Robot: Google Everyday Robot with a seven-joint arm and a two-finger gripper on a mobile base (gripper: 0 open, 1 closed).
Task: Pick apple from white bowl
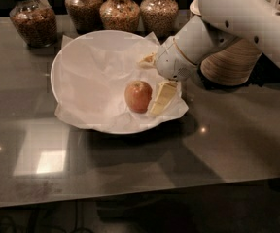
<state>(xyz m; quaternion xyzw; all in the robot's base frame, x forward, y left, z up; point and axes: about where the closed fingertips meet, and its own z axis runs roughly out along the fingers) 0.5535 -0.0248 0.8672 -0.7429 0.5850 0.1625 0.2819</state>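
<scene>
The apple [138,96], reddish-orange and round, lies in the right part of the white bowl [62,57], on its crinkled white paper lining. My gripper [155,79] reaches into the bowl from the right on a white arm. Its fingers are spread open. One pale finger [162,97] rests on the paper right beside the apple, on its right side, touching or nearly touching it. The other finger [147,59] is further back near the bowl's far right rim. The apple is not held.
Several glass jars of grains [122,11] stand in a row behind the bowl, one more at the far left [32,19]. A stack of tan plates [230,62] stands to the right, partly behind my arm. The dark glossy table [130,169] stretches toward the front edge.
</scene>
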